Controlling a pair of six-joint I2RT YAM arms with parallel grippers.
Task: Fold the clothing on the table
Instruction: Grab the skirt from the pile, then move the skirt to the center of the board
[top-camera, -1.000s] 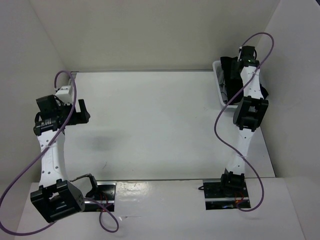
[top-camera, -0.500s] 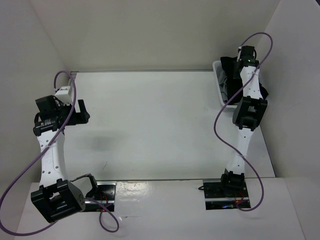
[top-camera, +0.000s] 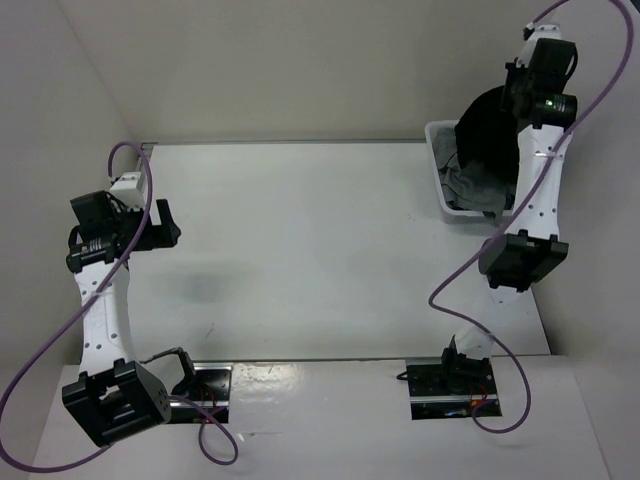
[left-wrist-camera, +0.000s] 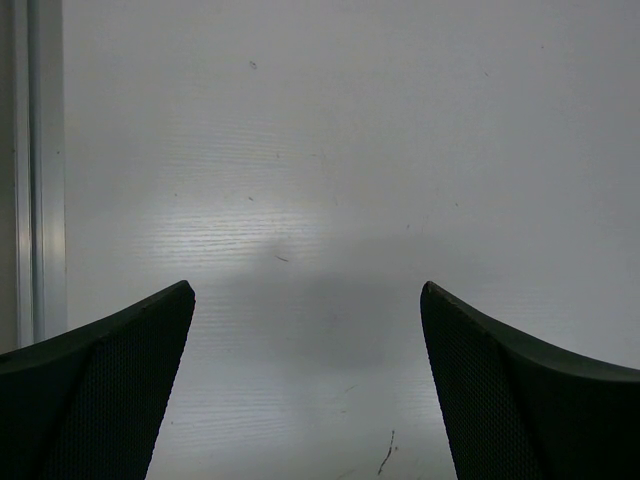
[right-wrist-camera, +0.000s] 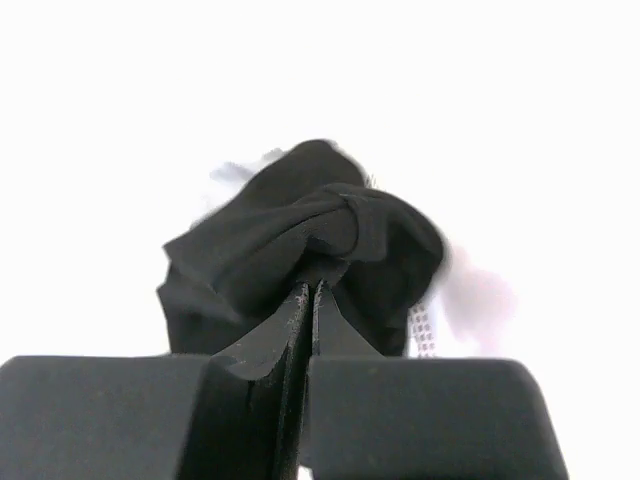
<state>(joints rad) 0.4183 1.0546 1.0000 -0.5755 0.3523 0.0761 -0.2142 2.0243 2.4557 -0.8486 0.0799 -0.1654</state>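
The black clothing (top-camera: 488, 135) hangs bunched over the white basket (top-camera: 437, 170) at the table's (top-camera: 300, 250) far right corner. My right gripper (top-camera: 513, 92) is raised high and shut on its top fold. In the right wrist view the closed gripper (right-wrist-camera: 313, 286) pinches the black clothing (right-wrist-camera: 300, 215), and a bit of the basket's mesh (right-wrist-camera: 425, 332) shows behind. My left gripper (top-camera: 165, 222) hovers open over the left side of the table, far from the clothing. In the left wrist view the left gripper (left-wrist-camera: 306, 290) has only bare table (left-wrist-camera: 330, 180) between its jaws.
A grey garment (top-camera: 468, 190) lies inside the basket under the hanging clothing. A metal rail (left-wrist-camera: 40, 170) runs along the table's edge beside the left gripper. White walls enclose the back and both sides. Purple cables loop from both arms.
My right arm has risen from inside the basket, drawing the black clothing up with it. The left arm has not moved.
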